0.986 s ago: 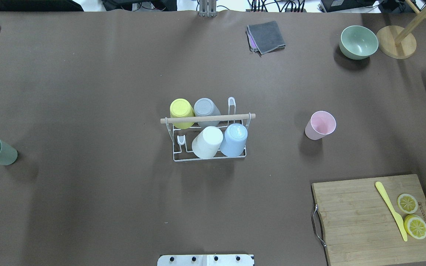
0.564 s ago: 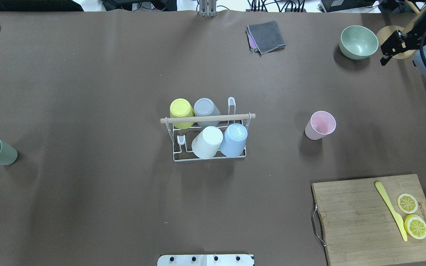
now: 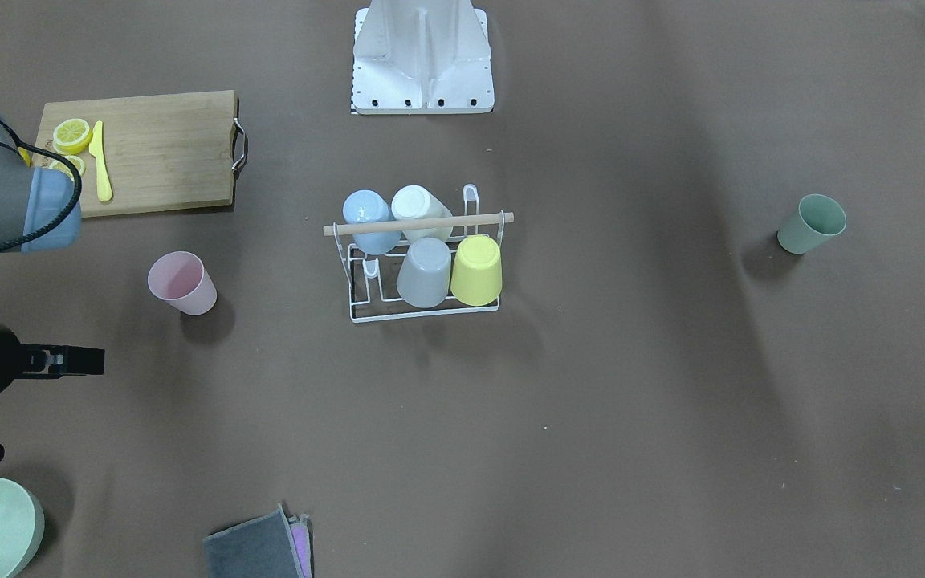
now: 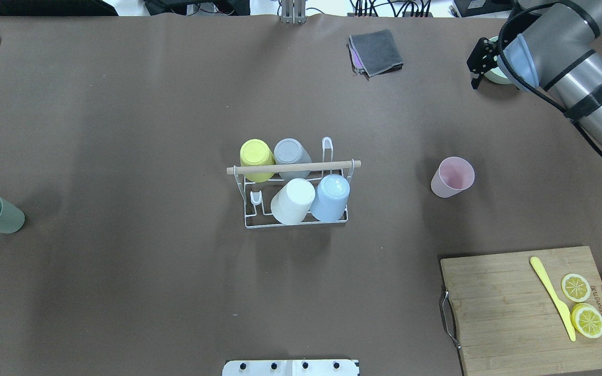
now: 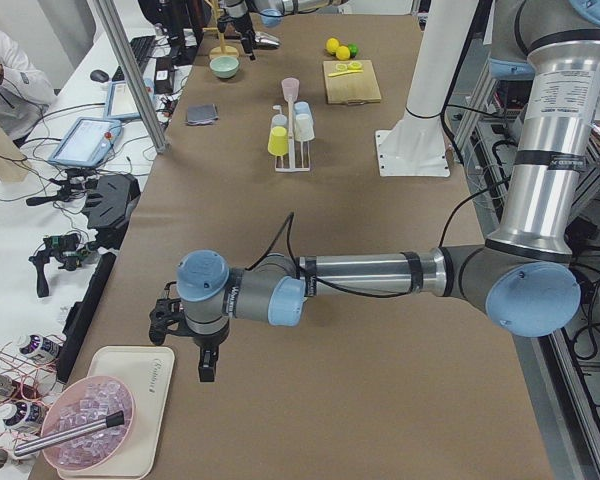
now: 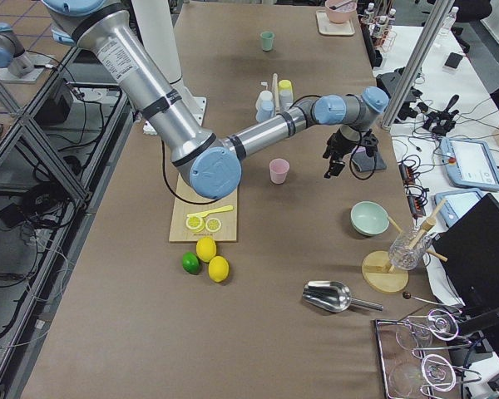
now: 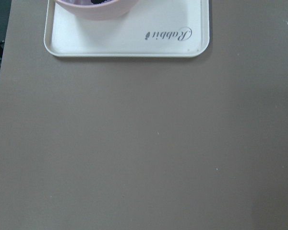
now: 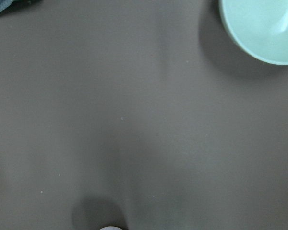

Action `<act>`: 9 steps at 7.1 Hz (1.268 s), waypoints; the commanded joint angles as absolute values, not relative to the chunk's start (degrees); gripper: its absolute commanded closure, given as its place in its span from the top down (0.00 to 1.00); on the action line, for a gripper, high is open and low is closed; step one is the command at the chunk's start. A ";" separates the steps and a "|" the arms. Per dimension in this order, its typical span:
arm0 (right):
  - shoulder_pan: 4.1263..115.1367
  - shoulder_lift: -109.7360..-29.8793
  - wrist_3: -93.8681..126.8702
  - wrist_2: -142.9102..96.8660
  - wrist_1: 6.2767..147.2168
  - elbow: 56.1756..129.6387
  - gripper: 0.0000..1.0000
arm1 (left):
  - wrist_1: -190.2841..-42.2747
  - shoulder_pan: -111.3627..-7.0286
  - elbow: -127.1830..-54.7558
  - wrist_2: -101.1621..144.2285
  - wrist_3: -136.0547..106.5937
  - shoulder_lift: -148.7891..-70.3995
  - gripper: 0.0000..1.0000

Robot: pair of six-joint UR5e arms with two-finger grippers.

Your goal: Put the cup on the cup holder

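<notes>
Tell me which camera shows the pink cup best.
Overhead exterior: the pink cup stands upright, unobstructed, its open mouth and side both clear. Exterior front-facing shows it nearly as well; exterior right smaller; exterior left tiny and far. Left wrist lacks it; right wrist shows at most a sliver at its bottom edge.

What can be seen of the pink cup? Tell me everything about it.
The pink cup is a plain, matte, plastic-looking tumbler, tapering toward its base, with no handle. It stands upright, mouth up, and looks empty, on the brown table on the robot's right side, apart from the cup holder and the wooden cutting board. Only the table touches it.
</notes>
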State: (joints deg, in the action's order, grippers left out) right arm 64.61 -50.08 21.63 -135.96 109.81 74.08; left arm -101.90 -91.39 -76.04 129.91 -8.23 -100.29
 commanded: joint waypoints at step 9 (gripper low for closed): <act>55.20 -47.64 13.01 -145.01 118.02 63.11 1.00 | -63.04 -80.25 -62.76 123.57 -8.09 -126.72 0.98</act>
